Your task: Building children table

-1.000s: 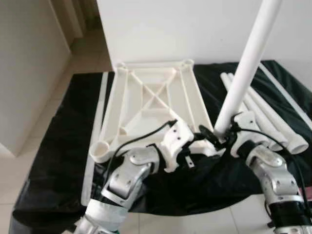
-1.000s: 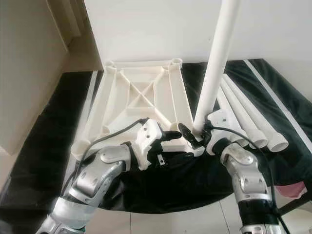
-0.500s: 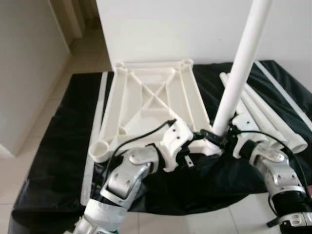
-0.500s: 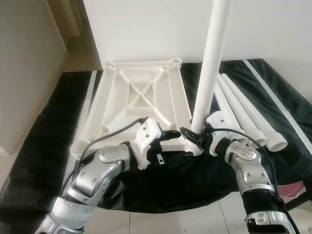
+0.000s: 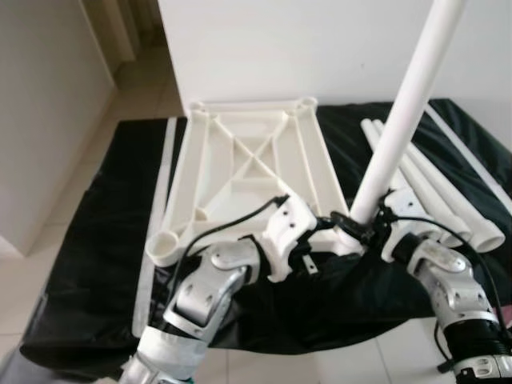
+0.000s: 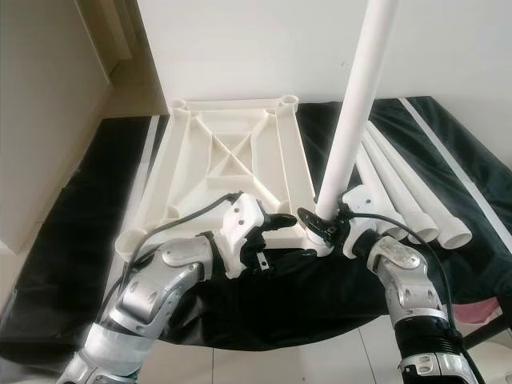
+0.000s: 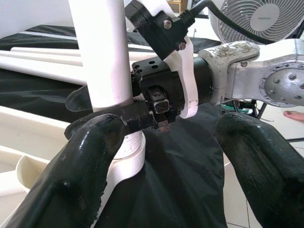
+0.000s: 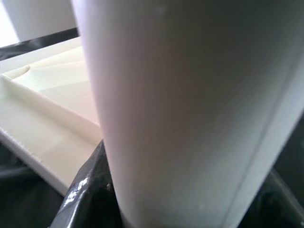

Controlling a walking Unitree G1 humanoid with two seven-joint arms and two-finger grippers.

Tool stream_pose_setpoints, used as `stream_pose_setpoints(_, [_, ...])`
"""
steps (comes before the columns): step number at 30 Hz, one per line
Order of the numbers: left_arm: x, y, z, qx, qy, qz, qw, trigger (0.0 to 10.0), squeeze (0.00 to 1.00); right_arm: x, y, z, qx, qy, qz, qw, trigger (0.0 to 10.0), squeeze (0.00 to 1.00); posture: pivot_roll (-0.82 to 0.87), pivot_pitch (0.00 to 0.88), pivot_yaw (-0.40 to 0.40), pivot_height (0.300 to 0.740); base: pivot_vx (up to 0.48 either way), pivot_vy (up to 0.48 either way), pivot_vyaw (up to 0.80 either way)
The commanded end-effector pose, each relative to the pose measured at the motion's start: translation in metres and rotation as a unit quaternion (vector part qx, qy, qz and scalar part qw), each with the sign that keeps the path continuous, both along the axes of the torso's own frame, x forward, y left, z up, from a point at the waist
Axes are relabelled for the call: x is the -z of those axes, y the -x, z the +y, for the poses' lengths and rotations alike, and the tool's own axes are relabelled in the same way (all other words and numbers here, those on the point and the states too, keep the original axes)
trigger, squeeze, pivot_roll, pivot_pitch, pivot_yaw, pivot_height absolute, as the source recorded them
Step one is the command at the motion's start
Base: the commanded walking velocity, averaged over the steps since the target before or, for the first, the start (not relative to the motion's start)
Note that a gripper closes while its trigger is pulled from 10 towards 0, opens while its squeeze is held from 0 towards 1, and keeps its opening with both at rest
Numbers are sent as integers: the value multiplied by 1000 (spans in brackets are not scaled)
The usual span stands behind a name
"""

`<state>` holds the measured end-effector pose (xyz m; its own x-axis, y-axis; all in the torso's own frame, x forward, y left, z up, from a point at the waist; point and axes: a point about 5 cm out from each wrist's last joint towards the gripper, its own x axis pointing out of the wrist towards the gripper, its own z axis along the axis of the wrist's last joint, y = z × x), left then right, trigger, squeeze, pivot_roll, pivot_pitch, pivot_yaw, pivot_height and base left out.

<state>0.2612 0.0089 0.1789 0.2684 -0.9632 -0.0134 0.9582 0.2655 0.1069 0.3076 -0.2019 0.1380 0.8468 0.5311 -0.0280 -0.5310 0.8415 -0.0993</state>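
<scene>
Tabletop point(image 5: 248, 172) lies upside down on a black cloth point(image 5: 96, 240), ribs upward, long axis running away from the robot, with 4 corner sockets. The leg point(image 5: 400, 112) stands in the tabletop's near right corner socket point(image 7: 126, 156), long axis nearly vertical, top tilted slightly toward the robot's right. Right pincer point(image 6: 320, 224) is closed around the leg's base, just above the socket. Left pincer point(image 7: 156, 156) sits at the same corner, fingers point(image 7: 85, 156) spread apart, gripping nothing. Spare legs point(image 5: 436, 196) lie side by side right of the tabletop, parallel to its long edge.

Left wrist view alone shows a fan point(image 7: 259, 19) behind the right arm. Right wrist view shows the leg close up against the tabletop edge.
</scene>
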Motion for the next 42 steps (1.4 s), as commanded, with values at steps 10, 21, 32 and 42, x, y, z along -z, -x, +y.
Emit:
stream_pose_setpoints(10, [0,0,1,-8,1,4,1000,10000,0,2,2,23,150,-49,31,987,10000,0,-109,47,34,740,0,0,0])
stream_pose_setpoints(21, [1,1,1,-10,2,5,1000,10000,0,6,18,53,338,-102,46,934,10000,0,-98,44,24,740,0,0,0])
stream_pose_setpoints(32, [0,1,1,-9,2,4,1000,10000,0,3,22,66,329,-105,51,937,10000,0,-103,42,29,740,0,0,0])
stream_pose_setpoints(42, [0,0,0,-5,1,3,1000,10000,0,-1,24,66,347,-110,49,930,10000,0,-104,39,30,740,0,0,0])
